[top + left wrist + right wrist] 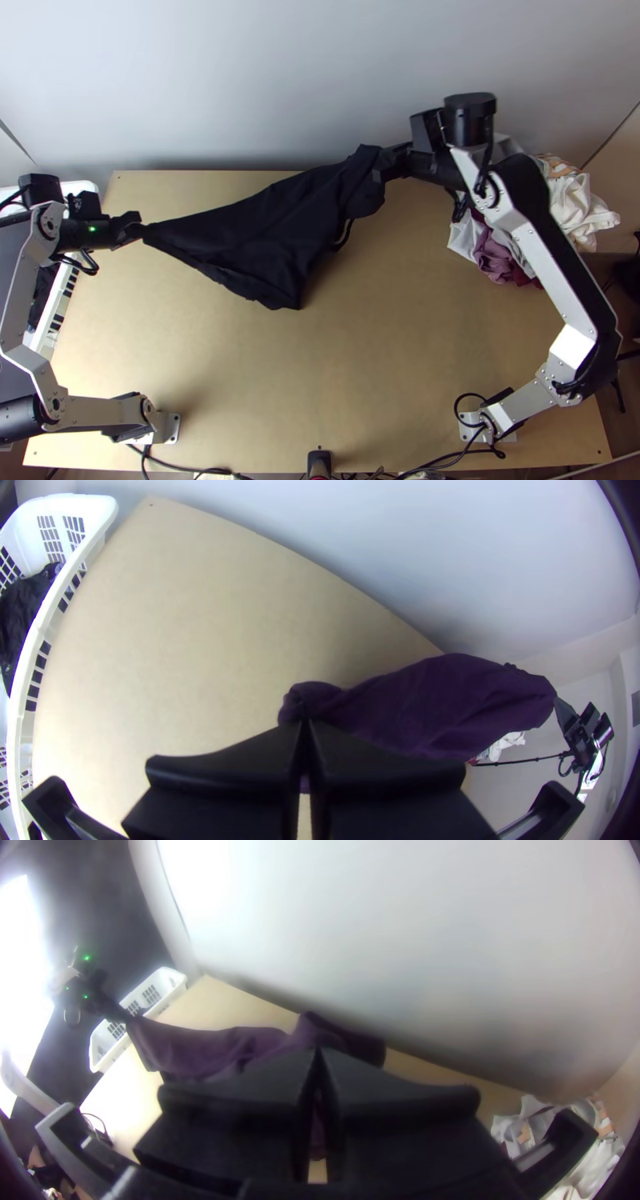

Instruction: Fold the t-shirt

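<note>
Clock positions refer to the tabletop (360, 384) as seen in the top view, with 12 o'clock at the far edge.

A white slotted basket (41, 617) stands at 9 to 10 o'clock, along the left edge. Dark cloth (27, 607) lies bunched inside it.

The left claw (141, 230) is at 10 o'clock, near the basket. Its fingers are closed together on the t-shirt (272, 228), with a small bunch of fabric at the tips.

The t-shirt is dark and plain, and spans from 10 o'clock to just past 12 o'clock, slung between both claws. At the left claw it narrows to a tight point. Toward the middle it widens into a loose, sagging panel with shallow creases. The near edge is uneven and drops to a corner pointing toward 6 o'clock. Toward the right the fabric is gathered, with a rounded lobe drooping beside the right claw (384, 164). The garment is not laid flat; which parts are gripped cannot be determined.

The right claw, between 12 and 1 o'clock, is closed on the gathered right end.

At 2 o'clock, beneath the right arm (552, 240), is a jumbled pile of white, purple and red clothes (588, 212).
</note>
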Robot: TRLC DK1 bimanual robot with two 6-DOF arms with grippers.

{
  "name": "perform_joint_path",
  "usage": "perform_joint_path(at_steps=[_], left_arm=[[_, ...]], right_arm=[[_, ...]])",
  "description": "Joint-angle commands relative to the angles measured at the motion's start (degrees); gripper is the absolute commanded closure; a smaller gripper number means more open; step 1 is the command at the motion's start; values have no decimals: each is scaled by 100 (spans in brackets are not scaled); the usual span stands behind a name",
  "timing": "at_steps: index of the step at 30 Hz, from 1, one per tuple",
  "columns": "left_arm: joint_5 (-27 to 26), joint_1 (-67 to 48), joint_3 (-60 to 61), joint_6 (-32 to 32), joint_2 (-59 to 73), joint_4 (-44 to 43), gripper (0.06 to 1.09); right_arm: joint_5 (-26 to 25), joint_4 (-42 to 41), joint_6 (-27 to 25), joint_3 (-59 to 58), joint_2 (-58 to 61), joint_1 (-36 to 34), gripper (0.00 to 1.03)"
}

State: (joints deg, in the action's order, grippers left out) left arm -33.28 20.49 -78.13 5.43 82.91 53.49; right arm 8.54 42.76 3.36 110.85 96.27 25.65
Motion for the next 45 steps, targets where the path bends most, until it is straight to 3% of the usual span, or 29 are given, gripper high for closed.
perform_joint_path(at_steps=[1, 7, 15, 22, 25, 28, 34, 37, 40, 45], left_arm=[[-56, 254, -62, 116, 14, 21, 105], [-293, 526, -273, 178, -179, 249, 105], [-1919, 447, -528, 1013, -1410, 407, 105], [-2271, -634, 799, 1716, -2684, -621, 105], [-2262, -1451, 1485, 1944, -3176, -1025, 105], [-2104, -2190, 2170, 2735, -3493, -2098, 105], [-1093, -4176, 2979, 3623, -3493, -3486, 105], [-452, -5398, 3304, 3825, -3352, -3917, 105], [-443, -5793, 3559, 4018, -3211, -4304, 105], [-425, -6347, 3840, 3781, -3194, -4391, 105]], right_arm=[[-10, 74, -160, -380, 59, -429, 100], [-1, -5, -89, -538, -267, -535, 100], [8, -866, 851, -362, -1383, -245, 100], [342, -787, 1361, 33, -1893, -429, 100], [421, -594, 1440, 508, -1954, -438, 100], [641, -409, 1748, 1123, -1954, -526, 100], [825, 22, 1932, 1941, -1840, -332, 100], [843, 92, 1941, 1941, -1734, -113, 100], [825, 206, 1941, 1923, -1427, 133, 100], [685, 215, 1914, 1879, -680, 678, 100]])
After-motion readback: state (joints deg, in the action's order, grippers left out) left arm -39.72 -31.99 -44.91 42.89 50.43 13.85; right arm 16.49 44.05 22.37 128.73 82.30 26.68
